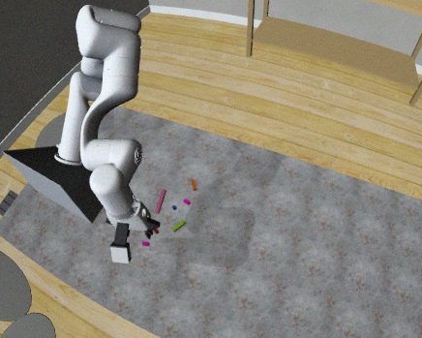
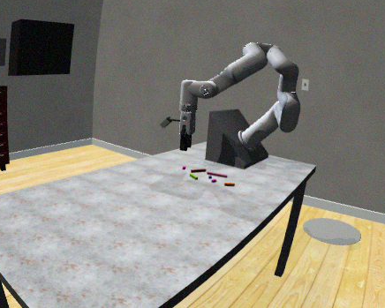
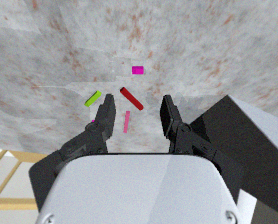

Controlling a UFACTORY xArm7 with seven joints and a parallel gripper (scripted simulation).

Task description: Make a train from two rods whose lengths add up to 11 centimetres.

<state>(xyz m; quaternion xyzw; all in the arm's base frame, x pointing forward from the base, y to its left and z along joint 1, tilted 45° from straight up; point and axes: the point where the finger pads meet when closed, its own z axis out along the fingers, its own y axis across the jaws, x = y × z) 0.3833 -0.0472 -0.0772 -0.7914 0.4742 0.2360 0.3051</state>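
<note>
My gripper point(image 1: 152, 230) point(image 2: 185, 148) point(image 3: 138, 103) is open and empty, above the table. A magenta rod point(image 1: 145, 243) point(image 2: 184, 168) point(image 3: 138, 70) lies alone, ahead of the fingertips in the wrist view. The red rod point(image 2: 198, 170) point(image 3: 131, 98) lies slanted and is mostly hidden by the gripper in the top view. The pink rod point(image 1: 161, 201) point(image 2: 217, 175) point(image 3: 127, 121) lies apart from it. The lime rod point(image 1: 179, 226) point(image 2: 193, 176) point(image 3: 93, 98) lies to one side. A second magenta rod point(image 1: 187, 201) point(image 2: 214, 181) lies near the blue rod point(image 1: 174, 207) point(image 2: 210, 176). No rods lie end to end.
The orange rod point(image 1: 194, 185) point(image 2: 230, 184) lies apart from the others, beyond the second magenta rod. The arm's dark wedge-shaped base point(image 1: 58, 179) point(image 2: 225, 138) point(image 3: 235, 135) stands on the grey table point(image 1: 324, 247) point(image 2: 97, 225), close to the rods.
</note>
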